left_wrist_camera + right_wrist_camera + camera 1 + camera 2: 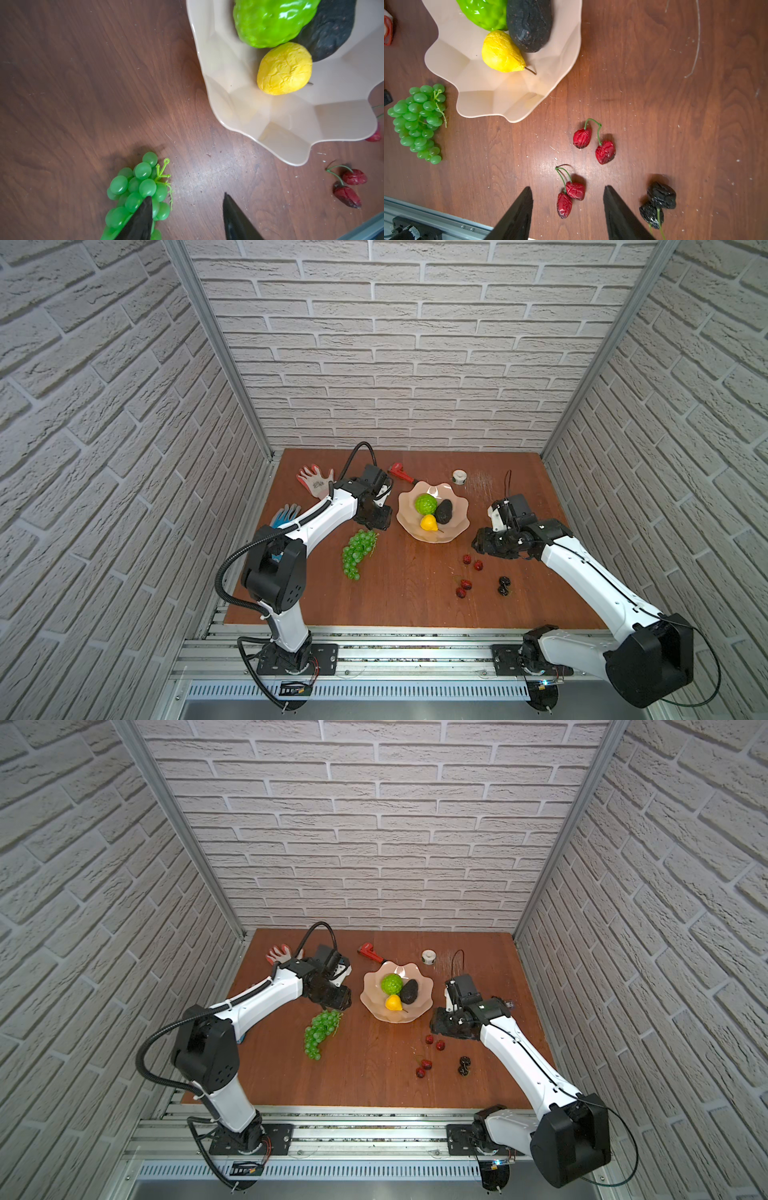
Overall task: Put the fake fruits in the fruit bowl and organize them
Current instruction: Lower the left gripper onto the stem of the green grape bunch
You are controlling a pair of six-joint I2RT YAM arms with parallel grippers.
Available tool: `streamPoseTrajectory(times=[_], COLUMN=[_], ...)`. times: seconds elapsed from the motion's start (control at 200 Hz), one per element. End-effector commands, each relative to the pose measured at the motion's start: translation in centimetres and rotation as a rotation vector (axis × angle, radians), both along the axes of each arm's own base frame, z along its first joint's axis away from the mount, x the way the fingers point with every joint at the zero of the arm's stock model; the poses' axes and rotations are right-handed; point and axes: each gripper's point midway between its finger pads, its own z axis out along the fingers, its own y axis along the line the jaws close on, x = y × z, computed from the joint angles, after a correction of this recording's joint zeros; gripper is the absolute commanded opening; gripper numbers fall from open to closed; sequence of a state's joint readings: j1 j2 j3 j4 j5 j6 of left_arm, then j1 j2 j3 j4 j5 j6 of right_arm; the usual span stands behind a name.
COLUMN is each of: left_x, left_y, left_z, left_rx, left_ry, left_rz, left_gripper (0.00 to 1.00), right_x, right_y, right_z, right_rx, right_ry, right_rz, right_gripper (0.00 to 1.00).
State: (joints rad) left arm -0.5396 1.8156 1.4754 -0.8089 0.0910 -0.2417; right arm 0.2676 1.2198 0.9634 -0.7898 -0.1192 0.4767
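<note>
The bowl (pixel 406 508) sits mid-table with three fruits in it: lime ball (pixel 426 504) at its 11 o'clock, avocado (pixel 444 511) at 3, pear (pixel 428 523) at 6. The grapes (pixel 357 551) lie on the table at the bowl's 8 o'clock. A red cherry pair (pixel 472 562), a nearer red pair (pixel 463 588) and a dark pair (pixel 503 585) lie around its 5 o'clock. The left gripper (pixel 187 196) hangs at the bowl's 9 o'clock above the grapes' stem end. Its jaws are apart and empty, one finger (pixel 143 218) overlapping the bunch. The right gripper (pixel 567 186) hangs at 4 o'clock with its jaws apart. The nearer red pair shows between them, ungripped.
</note>
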Motion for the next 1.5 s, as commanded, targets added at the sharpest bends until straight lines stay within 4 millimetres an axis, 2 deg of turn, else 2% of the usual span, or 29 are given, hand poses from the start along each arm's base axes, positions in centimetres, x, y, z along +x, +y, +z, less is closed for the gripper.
streamPoseTrajectory(times=[0.0,0.135,0.36,0.585,0.95,1.365,1.495], left_x=[-0.5,-0.5,-0.9,-0.1,-0.4,-0.1,-0.2], left_y=[0.9,1.3,1.9,1.0,0.9,1.7,1.7], left_z=[-1.0,-1.6,-3.8,-4.3,-6.4,-8.1,-8.2], left_rx=[0.15,0.19,0.25,0.258,0.307,0.368,0.374], left_ry=[0.026,0.039,0.082,0.06,0.108,0.129,0.13], left_rz=[-0.075,-0.101,-0.145,-0.163,-0.199,-0.203,-0.202], left_gripper=[0.53,0.53,0.5,0.51,0.5,0.43,0.36], right_x=[1.2,1.0,0.7,1.4,1.7,1.8,1.8], right_y=[1.2,1.4,1.1,1.6,1.5,1.6,1.6], right_z=[0.9,1.1,1.2,0.8,0.7,0.3,-0.1], right_rx=[0.042,0.052,0.038,0.054,0.038,0.029,0.024], right_ry=[-0.071,-0.094,-0.111,-0.117,-0.121,-0.115,-0.109], right_rz=[0.037,0.044,0.05,0.056,0.07,0.084,0.09], right_gripper=[0.57,0.57,0.57,0.57,0.57,0.57,0.57])
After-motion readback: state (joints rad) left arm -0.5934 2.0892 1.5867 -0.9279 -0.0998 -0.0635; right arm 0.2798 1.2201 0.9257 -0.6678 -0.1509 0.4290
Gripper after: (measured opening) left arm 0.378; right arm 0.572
